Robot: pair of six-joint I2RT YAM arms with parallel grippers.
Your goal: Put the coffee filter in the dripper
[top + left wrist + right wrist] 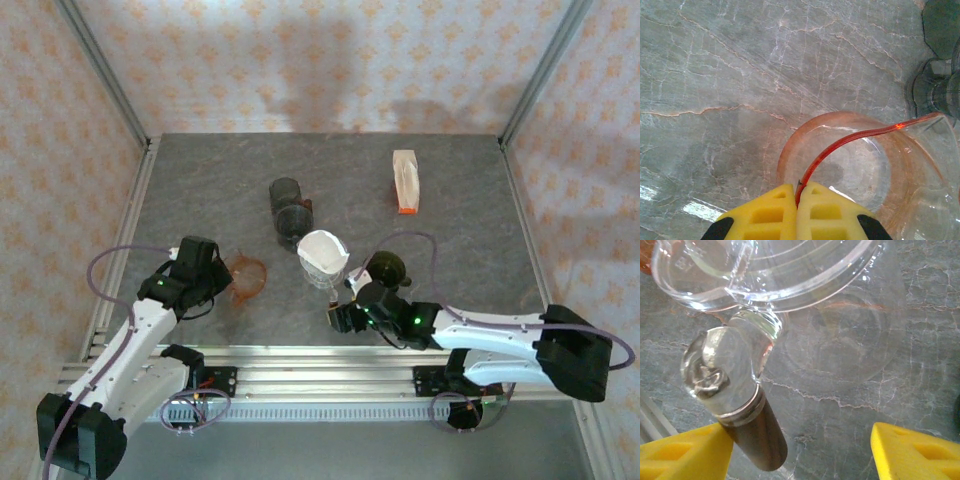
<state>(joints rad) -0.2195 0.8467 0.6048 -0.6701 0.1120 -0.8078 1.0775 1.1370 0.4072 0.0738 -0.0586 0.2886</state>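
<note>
The left gripper point(797, 194) is pinching the translucent orange dripper point(840, 144) by its rim, fingers fully closed. The right gripper point(800, 450) is gaping, empty, around the clear dripper's point(790, 270) handle point(740, 390). The crisp white filter point(322, 250) is seemingly sitting inside.

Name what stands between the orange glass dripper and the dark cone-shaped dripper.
In the top view, a clear glass dripper holding a white paper filter stands between them.

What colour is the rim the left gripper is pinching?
Translucent orange rim, best in the left wrist view.
</note>
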